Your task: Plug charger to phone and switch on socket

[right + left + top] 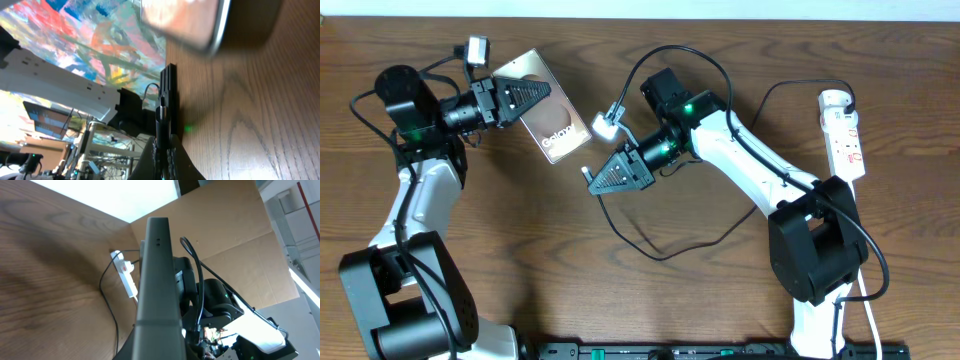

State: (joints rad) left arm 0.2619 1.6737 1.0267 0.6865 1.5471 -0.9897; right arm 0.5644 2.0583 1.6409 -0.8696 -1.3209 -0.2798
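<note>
The phone (555,125), bronze-tan with white "Galaxy" lettering, is at the upper left of the table. My left gripper (542,95) is shut on its long edge. In the left wrist view the phone (157,280) shows edge-on between the jaws. My right gripper (595,180) sits just below and right of the phone's lower corner, shut on the charger's black plug (167,95). The charger's thin black cable (660,255) loops across the table behind it. The phone (185,20) is a blur ahead of the plug. The white socket (844,130) lies at the far right.
The socket (125,272) also shows far off in the left wrist view, with a thin black cable (107,300) running from it. The right arm's base (815,250) stands at lower right, the left arm's base (405,300) at lower left. A cardboard wall (235,235) borders the table.
</note>
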